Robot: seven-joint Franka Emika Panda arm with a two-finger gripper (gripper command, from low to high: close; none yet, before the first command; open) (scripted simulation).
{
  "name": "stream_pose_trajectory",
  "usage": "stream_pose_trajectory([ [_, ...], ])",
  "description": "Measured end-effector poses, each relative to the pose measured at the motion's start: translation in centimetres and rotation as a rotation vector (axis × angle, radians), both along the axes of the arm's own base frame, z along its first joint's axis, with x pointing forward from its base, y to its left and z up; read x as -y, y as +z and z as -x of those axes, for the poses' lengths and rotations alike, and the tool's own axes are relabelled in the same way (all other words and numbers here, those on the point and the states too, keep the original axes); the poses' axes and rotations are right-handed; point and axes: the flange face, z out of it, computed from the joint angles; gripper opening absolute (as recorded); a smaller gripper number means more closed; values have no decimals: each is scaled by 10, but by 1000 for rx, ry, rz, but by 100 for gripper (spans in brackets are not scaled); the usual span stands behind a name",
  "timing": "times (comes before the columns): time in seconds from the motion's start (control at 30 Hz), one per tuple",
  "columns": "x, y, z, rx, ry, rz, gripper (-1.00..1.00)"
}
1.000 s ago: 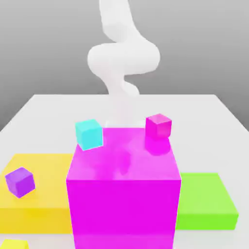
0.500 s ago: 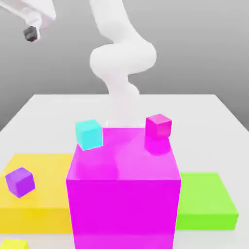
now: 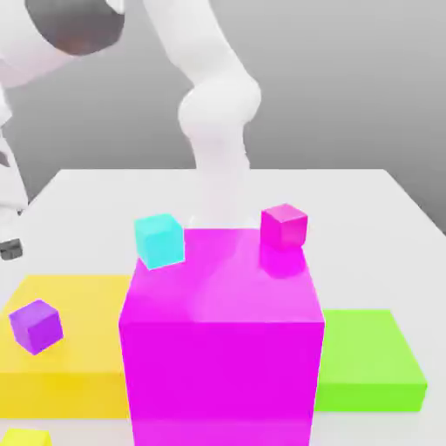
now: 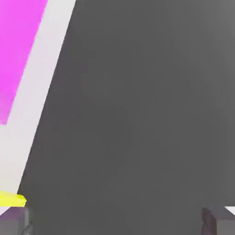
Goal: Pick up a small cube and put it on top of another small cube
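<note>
The small cube [image 3: 26,437], bright yellow, lies at the bottom left corner of the exterior view with only its top showing. The other small cube [image 3: 284,226], pink-magenta, rests on the far right part of the big magenta block's top [image 3: 218,279]. My arm bends over to the exterior view's left, and one dark fingertip [image 3: 9,248] hangs at that edge, above the table's left side and far from both cubes. In the hand view my gripper [image 4: 117,224] is open, its fingertips [image 4: 13,222] wide apart with nothing between them.
A cyan cube [image 3: 159,239] sits at the block's far left corner. A purple cube [image 3: 36,326] rests on a flat yellow slab [image 3: 78,348]. A green slab [image 3: 366,357] lies to the block's right. The hand view catches the magenta block [image 4: 18,46] and a yellow sliver [image 4: 11,199].
The arm has swung over to the exterior view's left and the hand has dropped from the top left corner down toward table height. No cube has moved.
</note>
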Motion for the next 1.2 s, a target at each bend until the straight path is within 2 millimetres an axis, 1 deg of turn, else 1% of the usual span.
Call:
stream_pose_trajectory([
  [0.2, 4, -62, -10, -35, 263, 129, 0],
  [0.4, 8, -118, -13, -79, 542, 250, 0],
  [0.53, 12, -152, -12, -114, 735, 326, 0],
  [0.73, 22, -197, -8, -172, 1025, 424, 0],
  [0.77, 23, -210, -8, -176, 1043, 430, 0],
  [0.83, 24, -243, -8, -179, 1058, 434, 0],
  [0.87, 24, -255, -7, -180, 1061, 435, -100],
  [1.03, 24, -255, -7, -183, 1061, 440, -100],
  [1.07, 24, -261, -7, -183, 1063, 440, -100],
  [1.1, 24, -255, -7, -182, 1063, 440, -100],
  [1.13, 24, -242, -7, -182, 1062, 440, -100],
  [1.2, 25, -211, -7, -183, 1060, 439, -100],
])
